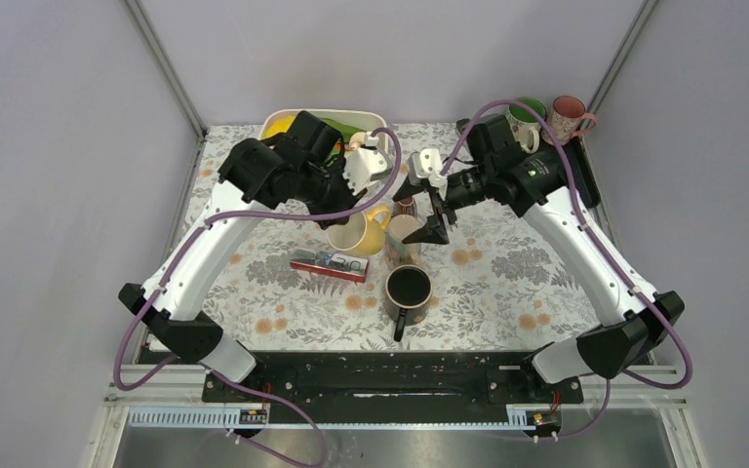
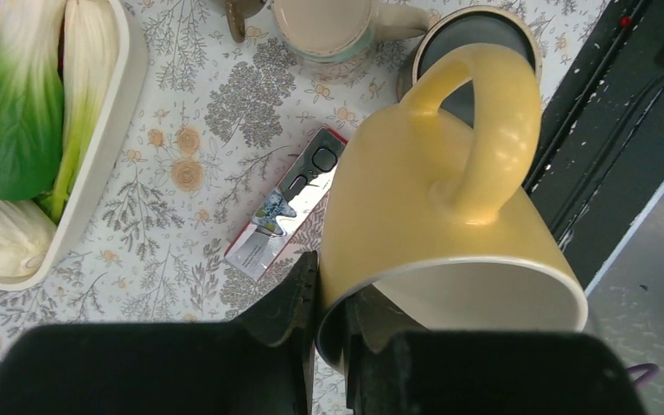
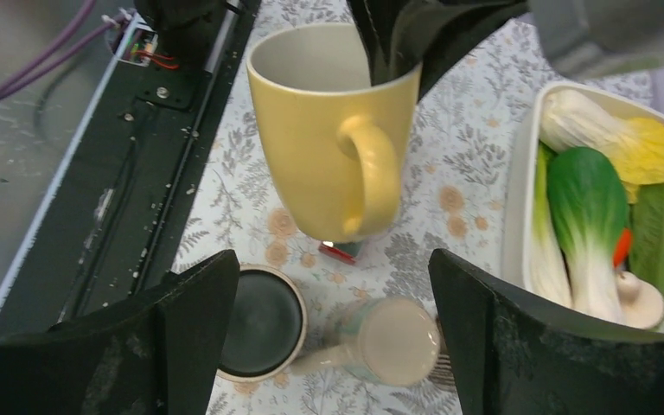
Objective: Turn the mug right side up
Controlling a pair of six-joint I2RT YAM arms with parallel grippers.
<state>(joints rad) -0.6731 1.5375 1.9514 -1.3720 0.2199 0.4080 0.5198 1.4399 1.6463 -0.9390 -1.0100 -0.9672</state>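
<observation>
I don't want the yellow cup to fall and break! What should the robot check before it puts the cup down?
1. Left gripper pinching the rim of the yellow mug, one finger inside: ok.
2. Mug's mouth facing up: not yet, the top view shows it tipped to the side.
3. Right gripper open and off the mug: ok.
4. Spot under the mug free: cannot tell. The mug hides it, and the packet lies close by.
5. Enough room next to the dark mug and the pale mug: cannot tell. Both stand near.
</observation>
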